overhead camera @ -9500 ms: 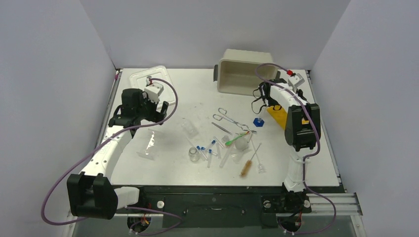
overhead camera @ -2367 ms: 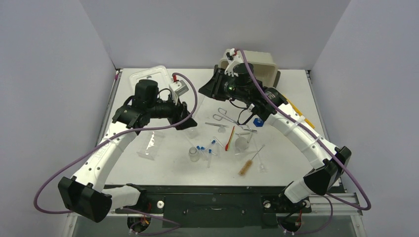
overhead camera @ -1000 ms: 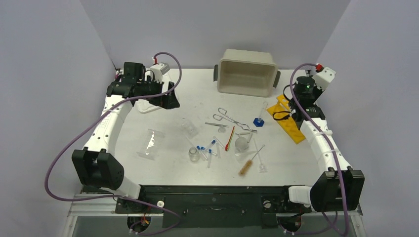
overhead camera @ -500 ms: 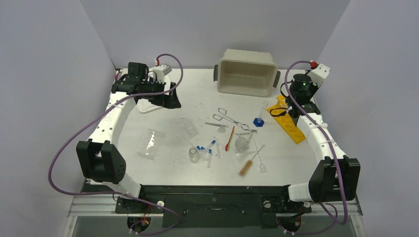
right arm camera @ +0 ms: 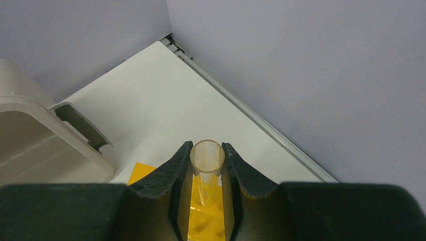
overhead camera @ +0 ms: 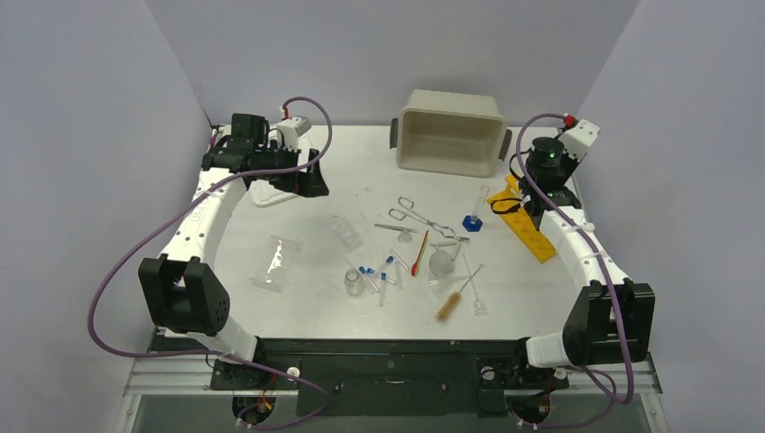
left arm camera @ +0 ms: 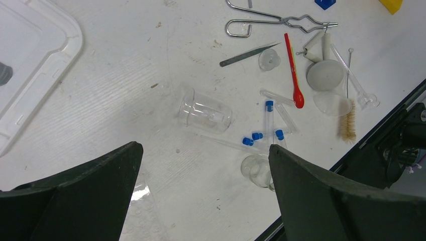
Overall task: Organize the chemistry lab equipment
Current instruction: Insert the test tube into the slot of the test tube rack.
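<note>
One clear tube [right arm camera: 207, 156], pinched in our right end effector [right arm camera: 207, 173] above the yellow rack [right arm camera: 201, 223], could miss if tilted; left end effector [left arm camera: 203, 150] gapes empty.

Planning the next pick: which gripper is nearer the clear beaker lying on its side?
Left. The left gripper, open by the white lid, has the beaker just ahead. The right gripper, shut on a clear tube, is across the table above the yellow rack.

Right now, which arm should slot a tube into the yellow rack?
Right. The right jaws are shut on a tube, with the rack directly beneath it in the wrist view. The left jaws are open and empty, beside the lid on the far side of the table.
</note>
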Controlling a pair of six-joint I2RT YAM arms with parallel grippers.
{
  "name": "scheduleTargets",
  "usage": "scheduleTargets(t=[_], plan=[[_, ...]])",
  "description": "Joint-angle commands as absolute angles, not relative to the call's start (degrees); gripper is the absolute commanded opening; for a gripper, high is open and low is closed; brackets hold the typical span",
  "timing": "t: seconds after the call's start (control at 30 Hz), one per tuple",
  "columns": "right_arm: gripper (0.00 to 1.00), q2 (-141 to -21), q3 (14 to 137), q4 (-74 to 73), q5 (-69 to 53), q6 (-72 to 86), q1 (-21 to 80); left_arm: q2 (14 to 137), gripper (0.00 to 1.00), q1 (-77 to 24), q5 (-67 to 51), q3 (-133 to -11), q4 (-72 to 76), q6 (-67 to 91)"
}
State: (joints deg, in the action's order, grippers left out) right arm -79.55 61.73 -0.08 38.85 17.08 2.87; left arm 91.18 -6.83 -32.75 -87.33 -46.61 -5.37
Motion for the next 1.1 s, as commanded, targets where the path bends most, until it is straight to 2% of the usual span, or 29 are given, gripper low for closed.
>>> scheduleTargets(t=[0.0, 0.97, 1.07], plan=[[0.00, -78.63, 60.46, 1.60, 42.55, 17.13, 4.56, 88.99, 0.96, -6.18, -32.43, -86.72, -43.97, -6.06], [0.00, -82.31, 52.50, 9.56, 43.49, 19.11, 5.62, 86.98, 0.97, -5.36, -31.61, -84.83, -42.76, -7.05], [0.06, -83.36, 51.96, 9.39, 43.98, 20.03, 5.58, 86.26, 0.97, -5.36, -30.62, -83.30, -41.66, -7.41]])
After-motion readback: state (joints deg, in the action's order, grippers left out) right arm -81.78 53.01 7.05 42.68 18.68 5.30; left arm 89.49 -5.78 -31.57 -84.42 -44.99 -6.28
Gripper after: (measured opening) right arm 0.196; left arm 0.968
